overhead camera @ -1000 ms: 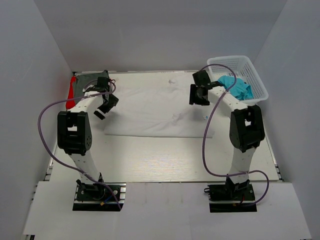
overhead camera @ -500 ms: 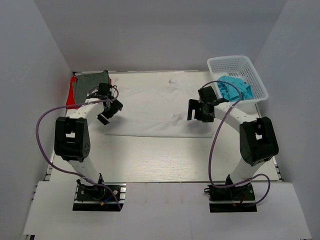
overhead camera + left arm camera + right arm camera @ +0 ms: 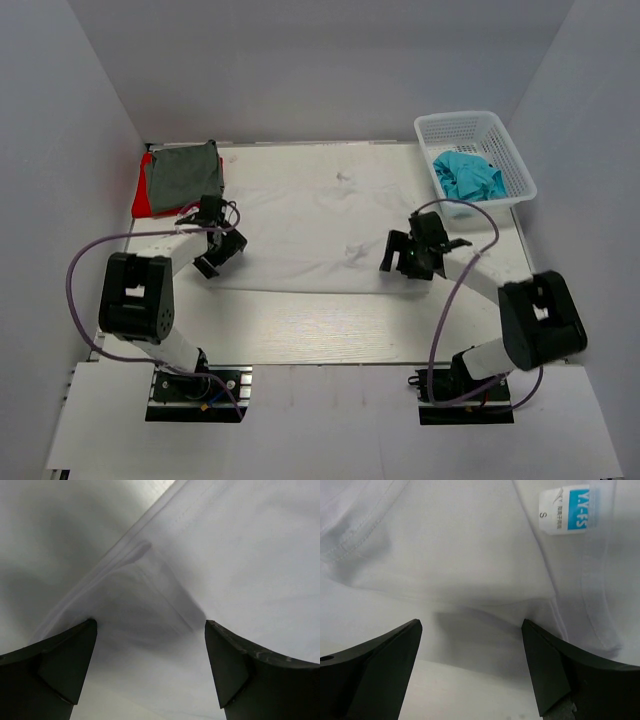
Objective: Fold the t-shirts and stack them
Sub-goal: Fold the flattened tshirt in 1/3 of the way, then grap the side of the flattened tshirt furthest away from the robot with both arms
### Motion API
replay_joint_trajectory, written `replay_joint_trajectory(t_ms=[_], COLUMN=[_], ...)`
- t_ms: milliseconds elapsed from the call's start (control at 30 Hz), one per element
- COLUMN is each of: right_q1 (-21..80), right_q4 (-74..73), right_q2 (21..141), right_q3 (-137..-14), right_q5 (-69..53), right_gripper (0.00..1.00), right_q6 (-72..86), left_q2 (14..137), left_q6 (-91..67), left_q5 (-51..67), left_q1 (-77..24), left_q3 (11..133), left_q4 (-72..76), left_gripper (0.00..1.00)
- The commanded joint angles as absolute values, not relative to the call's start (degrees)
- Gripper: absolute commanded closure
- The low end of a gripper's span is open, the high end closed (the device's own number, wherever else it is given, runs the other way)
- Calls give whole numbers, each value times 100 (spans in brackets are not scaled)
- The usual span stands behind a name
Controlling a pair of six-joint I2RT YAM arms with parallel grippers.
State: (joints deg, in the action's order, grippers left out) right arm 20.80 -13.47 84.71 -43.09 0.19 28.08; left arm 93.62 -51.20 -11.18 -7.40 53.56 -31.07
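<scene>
the white t-shirt lies spread flat mid-table. your left gripper rests wide open on a doubled hem at its near-left edge, holding nothing. your right gripper gapes just as wide, also empty, near the neck label. keep both down together, pinch all layers at the edge, and lift evenly so the fold lands straight. the grey shirt sits folded on the red shirt far left; the teal shirt waits in the basket.

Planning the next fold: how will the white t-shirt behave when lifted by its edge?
Probably floppy: the white t-shirt lies flat with soft wrinkles, so it should sag. Likely light, since the cloth looks thin. Its folded layers may slip apart.
</scene>
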Motion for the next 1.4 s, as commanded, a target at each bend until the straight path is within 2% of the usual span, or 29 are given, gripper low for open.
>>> replay_joint_trajectory(t_ms=[0, 167, 200, 300, 400, 500, 600, 733, 833, 867, 933, 967, 1067, 1100, 1233, 1367], right_q1=[2162, 2390, 2434, 2487, 2479, 2461, 2435, 2435, 2417, 2382, 2364, 2329, 2259, 2250, 2145, 2048], right_q4=[-1960, -2926, -2962, -2638, -2260, -1277, -686, -1211, -1309, -1318, -1659, -1739, -1933, -1994, -2285, -2066], right_q2=[7684, 6207, 5709, 5293, 5361, 5686, 6379, 7835, 8849, 9486, 9912, 10549, 11290, 11685, 12828, 13403], right_q3=[-3411, -2971, -2962, -3180, -3679, -3911, -4454, -5990, -6905, -7265, -7969, -8711, -9350, -10039, -11458, -11909], right_q5=[-26, -219, -255, -413, -369, -299, -99, 763, 1431, 1581, 1774, 1819, 1881, 1881, 1644, 1626], right_gripper=[13, 10, 10, 10, 10, 10, 10, 10, 10, 10, 10, 10, 10, 10, 10, 10], right_q6=[3146, 3445, 3524, 3385, 3122, 2945, 2674, 2163, 2022, 1926, 1811, 1732, 1460, 1389, 1301, 1257], left_q2=[8967, 7256, 7007, 6313, 6240, 6739, 7819, 9305, 10113, 10255, 10519, 10816, 11257, 11476, 11890, 12251], left_q6=[-5115, -5063, -5063, -5115, -5115, -4897, -4808, -4747, -4676, -4589, -4588, -4527, -4439, -4334, -4192, -4140], left_q5=[-748, 174, 176, -253, -974, -1055, -1397, -1994, -1934, -1881, -1881, -1881, -1995, -1995, -1890, -1732], left_q1=[-817, -1080, -1081, -1134, -1134, -1002, -949, -844, -712, -651, -581, -502, -448, -396, -396, -396], left_q3=[4326, 3472, 3472, 3787, 4288, 4850, 5824, 7571, 8285, 8375, 8629, 8753, 9271, 9359, 9483, 9702], left_q4=[-3621, -3665, -3839, -4086, -3826, -3438, -3585, -4385, -4562, -4431, -4368, -4429, -4569, -4501, -4105, -4043], left_gripper=[1, 1, 1, 1, 1, 1, 1, 1, 1, 1, 1, 1, 1, 1, 1, 12])
